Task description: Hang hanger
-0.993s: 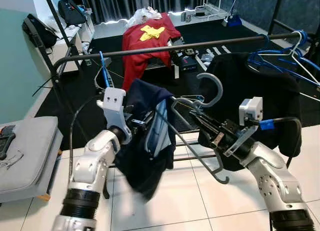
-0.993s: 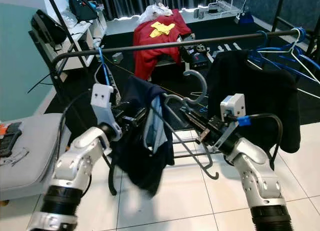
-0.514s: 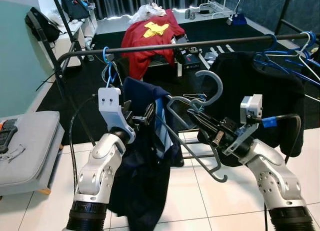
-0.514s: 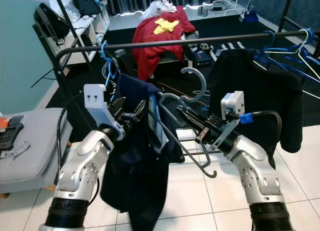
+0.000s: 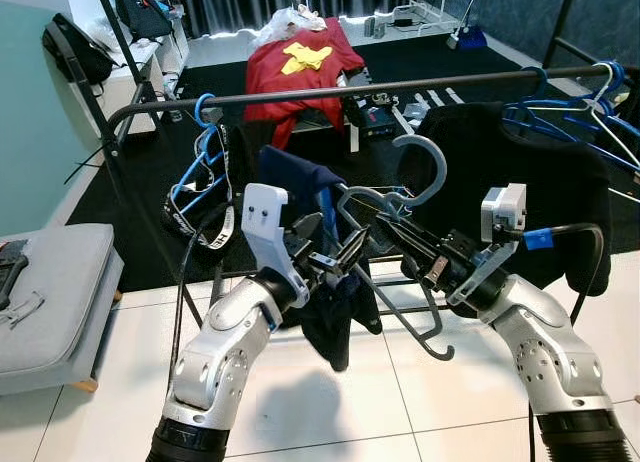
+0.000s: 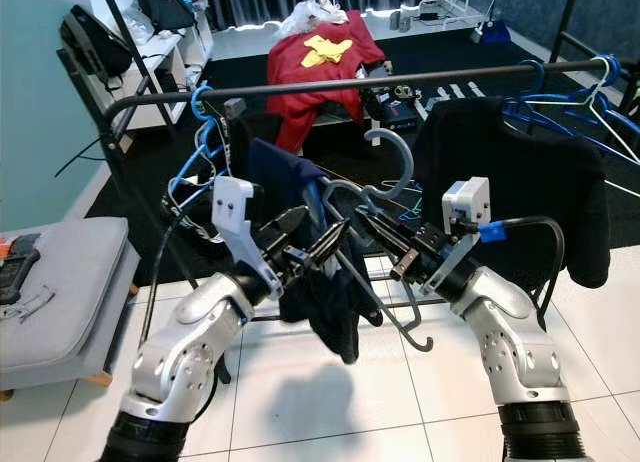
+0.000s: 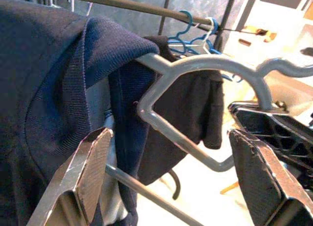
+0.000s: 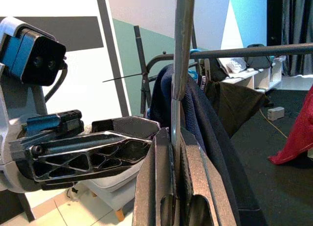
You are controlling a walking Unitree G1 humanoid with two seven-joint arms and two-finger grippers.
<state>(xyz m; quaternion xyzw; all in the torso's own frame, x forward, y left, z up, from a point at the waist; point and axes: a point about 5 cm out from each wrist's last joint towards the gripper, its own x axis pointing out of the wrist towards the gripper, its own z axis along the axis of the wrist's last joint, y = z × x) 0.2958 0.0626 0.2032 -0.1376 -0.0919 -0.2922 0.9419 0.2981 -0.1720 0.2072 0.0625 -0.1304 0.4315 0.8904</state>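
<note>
A grey plastic hanger (image 5: 425,167) carries a dark navy garment (image 5: 335,327) bunched over its left shoulder. My right gripper (image 5: 388,232) is shut on the hanger's thin bar (image 8: 178,40), holding it below and in front of the black rail (image 5: 400,85). The hook points up, short of the rail. My left gripper (image 5: 340,250) is open just left of the hanger, its fingers (image 7: 85,172) spread around the garment's edge (image 7: 49,89) and the hanger's shoulder (image 7: 195,64), touching neither.
On the rail hang a black garment (image 5: 520,182) and several blue hangers (image 5: 570,112) at the right, and a blue hanger with black straps (image 5: 205,167) at the left. A grey padded bench (image 5: 50,292) stands at the left. A red shirt (image 5: 295,77) lies behind.
My left arm has swung right, to the front of the hanger, and its fingers have spread. The navy garment now hangs shorter and bunched. The right gripper holds steady.
</note>
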